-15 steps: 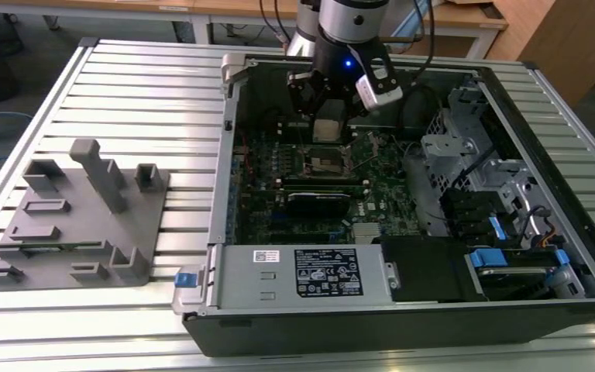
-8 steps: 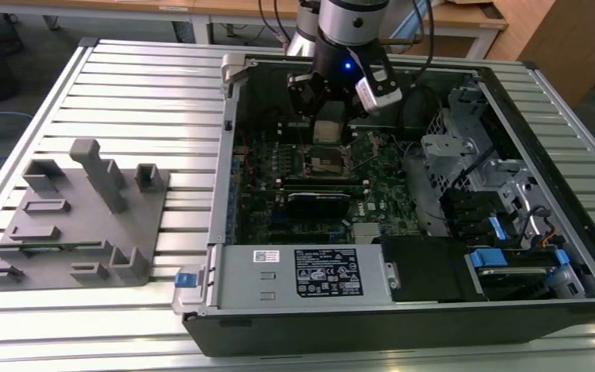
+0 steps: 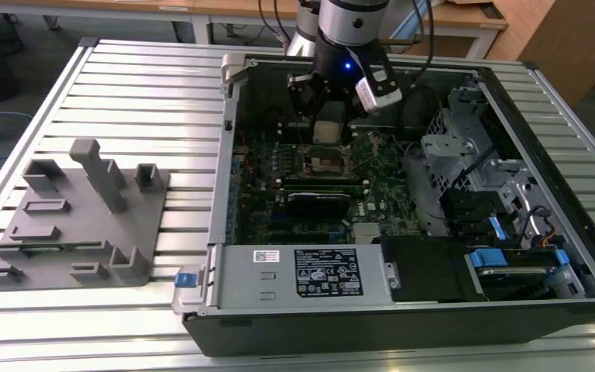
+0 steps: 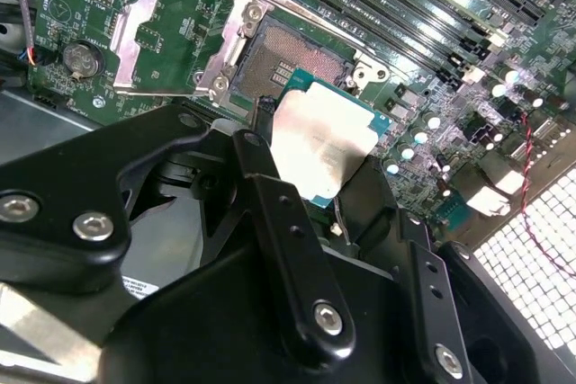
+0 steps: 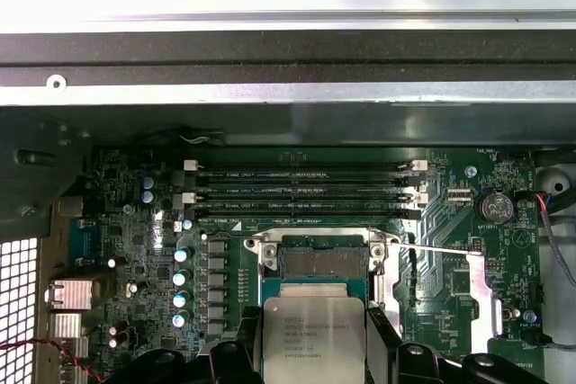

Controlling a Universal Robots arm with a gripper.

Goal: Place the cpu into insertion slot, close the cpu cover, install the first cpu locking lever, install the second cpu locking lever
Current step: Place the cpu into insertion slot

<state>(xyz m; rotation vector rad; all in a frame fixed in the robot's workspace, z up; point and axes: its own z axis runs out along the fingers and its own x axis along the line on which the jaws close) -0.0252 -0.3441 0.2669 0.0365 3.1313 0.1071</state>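
- The hand (image 4: pixel 317 155) is closed on the cpu (image 4: pixel 326 141), its black fingers (image 4: pixel 274 195) pinching two opposite edges so that the dull metal top faces up and the chip stays roughly level with the board; an edge grip leaves the underside free to meet the socket.
- The cpu hangs above the insertion slot (image 4: pixel 286 60), not seated; the socket's pin field is bare, and I cannot tell how far the chip is above it.
- The cpu cover (image 4: pixel 135 24) is swung back off the socket and lies open to one side, so the opening is clear from above; a thin wire lever (image 5: pixel 436 249) also stands away from the frame.
- Close by are the long memory slots (image 5: pixel 306 188) beyond the socket and a row of capacitors (image 5: pixel 183 272) beside it; both crowd the hand's room to shift sideways.
- The board sits deep in the open computer case (image 3: pixel 380 325) on the slatted counter (image 3: pixel 142 85); a grey fixture (image 3: pixel 80 225) stands well apart on the exterior view's left.
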